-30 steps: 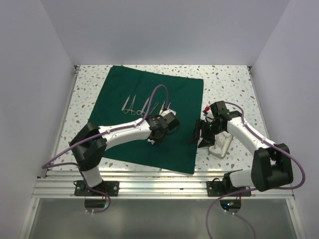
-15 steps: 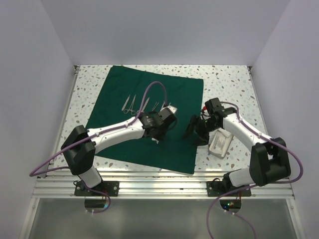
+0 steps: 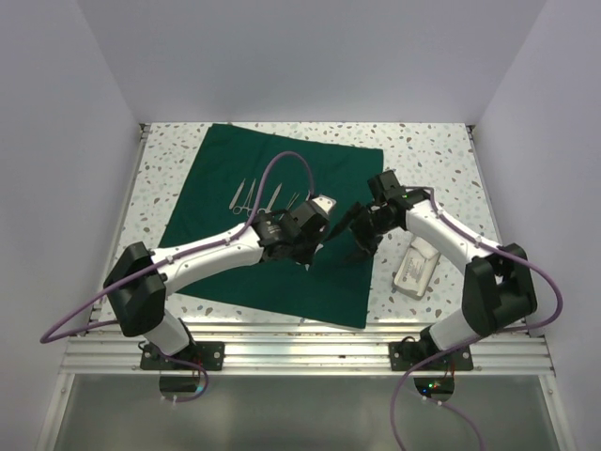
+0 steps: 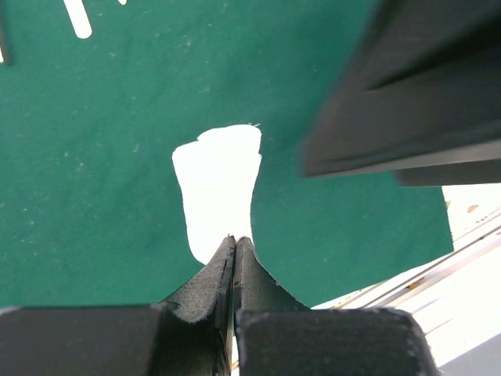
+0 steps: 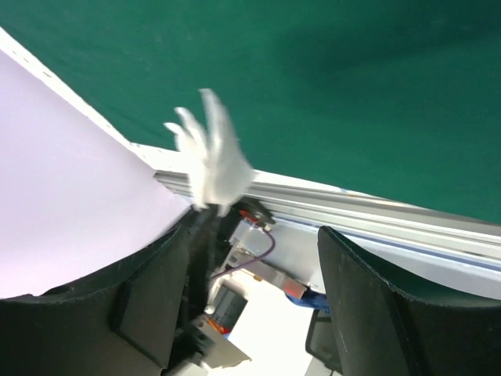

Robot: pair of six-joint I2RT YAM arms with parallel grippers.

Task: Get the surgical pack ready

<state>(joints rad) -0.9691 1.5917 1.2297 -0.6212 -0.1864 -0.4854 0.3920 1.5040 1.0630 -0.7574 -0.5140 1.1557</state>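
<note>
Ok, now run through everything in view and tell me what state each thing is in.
drape: spread out flat on the table, unfolded.
gauze: pinched in the left claw, above the drape.
left claw: shut on the gauze.
right claw: open, gripping nothing, close to the left claw.
steel instruments: lying on the drape, untouched.
tray: sitting on the table right of the drape, untouched.

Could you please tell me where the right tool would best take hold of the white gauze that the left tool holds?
Probably its free end, the broad edge farthest from the left tool, which pinches the gauze by one narrow end. The right tool stands open near it, so come from the side opposite the left tool, above the green drape.
</note>
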